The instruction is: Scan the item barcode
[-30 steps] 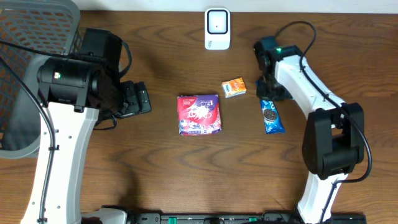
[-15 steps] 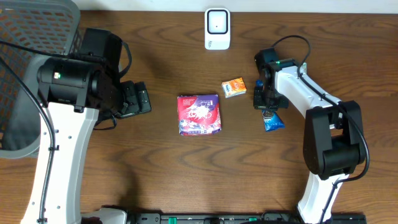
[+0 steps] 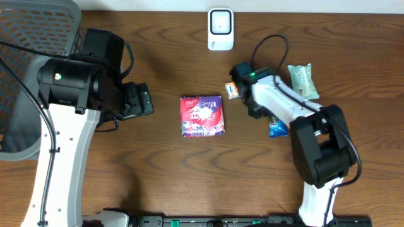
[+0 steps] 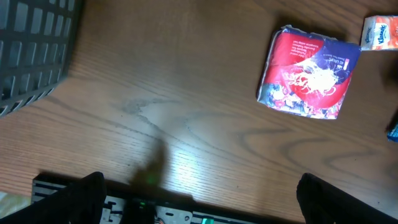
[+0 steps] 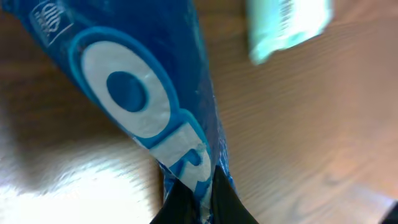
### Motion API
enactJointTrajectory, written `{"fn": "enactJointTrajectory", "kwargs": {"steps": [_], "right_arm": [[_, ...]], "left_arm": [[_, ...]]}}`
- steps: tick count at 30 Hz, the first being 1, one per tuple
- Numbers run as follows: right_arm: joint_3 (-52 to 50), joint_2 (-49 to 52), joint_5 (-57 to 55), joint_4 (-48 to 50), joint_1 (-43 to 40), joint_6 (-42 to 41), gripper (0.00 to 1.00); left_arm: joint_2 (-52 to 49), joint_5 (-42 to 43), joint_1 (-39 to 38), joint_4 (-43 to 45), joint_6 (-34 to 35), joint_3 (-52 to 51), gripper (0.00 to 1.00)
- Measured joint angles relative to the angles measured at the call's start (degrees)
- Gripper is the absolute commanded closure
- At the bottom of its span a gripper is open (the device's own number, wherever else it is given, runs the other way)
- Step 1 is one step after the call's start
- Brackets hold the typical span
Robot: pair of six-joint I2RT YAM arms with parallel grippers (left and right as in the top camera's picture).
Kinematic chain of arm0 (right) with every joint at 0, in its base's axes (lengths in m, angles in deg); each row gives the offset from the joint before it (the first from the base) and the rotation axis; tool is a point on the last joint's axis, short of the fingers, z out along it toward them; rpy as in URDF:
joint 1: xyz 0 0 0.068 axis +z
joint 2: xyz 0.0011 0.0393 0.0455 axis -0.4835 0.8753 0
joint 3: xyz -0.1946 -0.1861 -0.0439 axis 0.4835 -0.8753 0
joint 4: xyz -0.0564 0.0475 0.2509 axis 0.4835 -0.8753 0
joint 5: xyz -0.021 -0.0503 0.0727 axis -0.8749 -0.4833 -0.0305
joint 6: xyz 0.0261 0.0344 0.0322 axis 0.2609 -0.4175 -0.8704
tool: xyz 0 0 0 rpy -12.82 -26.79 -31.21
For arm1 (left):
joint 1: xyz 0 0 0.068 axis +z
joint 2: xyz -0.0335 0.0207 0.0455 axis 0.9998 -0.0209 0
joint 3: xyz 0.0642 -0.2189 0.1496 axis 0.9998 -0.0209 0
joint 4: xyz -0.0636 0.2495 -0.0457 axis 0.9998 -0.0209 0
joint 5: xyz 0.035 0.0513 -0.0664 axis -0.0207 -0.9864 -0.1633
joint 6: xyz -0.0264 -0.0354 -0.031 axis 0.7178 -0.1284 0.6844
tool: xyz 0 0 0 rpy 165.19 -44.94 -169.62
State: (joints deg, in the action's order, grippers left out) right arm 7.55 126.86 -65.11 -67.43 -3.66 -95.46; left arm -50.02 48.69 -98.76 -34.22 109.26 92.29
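A blue cookie packet (image 5: 149, 106) with a white ring on it fills the right wrist view. My right gripper (image 5: 194, 198) is shut on the packet's end, with the wrapper pinched between the black fingers. From overhead, only a corner of the blue packet (image 3: 276, 129) peeks out beside the right arm, where the right gripper (image 3: 265, 118) is. The white scanner (image 3: 220, 28) stands at the back centre. My left gripper (image 4: 205, 205) is open and holds nothing, over the left of the table (image 3: 136, 101).
A red snack pack (image 3: 202, 116) lies mid-table, also in the left wrist view (image 4: 309, 73). An orange tissue pack (image 3: 231, 90) sits half under the right arm. A pale green packet (image 3: 301, 80) lies at the back right. A dark mesh basket (image 3: 31, 38) fills the far left corner.
My right gripper closed fully on the blue packet, and the arm swung left toward the orange pack. The pale green packet came into view. The left arm stayed still.
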Motion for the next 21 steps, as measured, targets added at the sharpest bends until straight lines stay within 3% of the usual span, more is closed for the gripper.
{"fn": "enactJointTrajectory", "kwargs": {"steps": [12, 16, 21], "right_arm": [[0.0, 5.4, -14.9, 5.6, 0.7, -2.7, 0.99], [0.0, 10.3, -15.6, 5.7, 1.8, -2.6, 0.8], [0.3, 10.7, -15.3, 5.0, 4.8, -2.2, 0.78]], "left_arm": [[0.0, 0.0, 0.0, 0.0, 0.0, 0.0, 0.02], [0.0, 0.0, 0.0, 0.0, 0.0, 0.0, 0.02], [0.0, 0.0, 0.0, 0.0, 0.0, 0.0, 0.02]]}}
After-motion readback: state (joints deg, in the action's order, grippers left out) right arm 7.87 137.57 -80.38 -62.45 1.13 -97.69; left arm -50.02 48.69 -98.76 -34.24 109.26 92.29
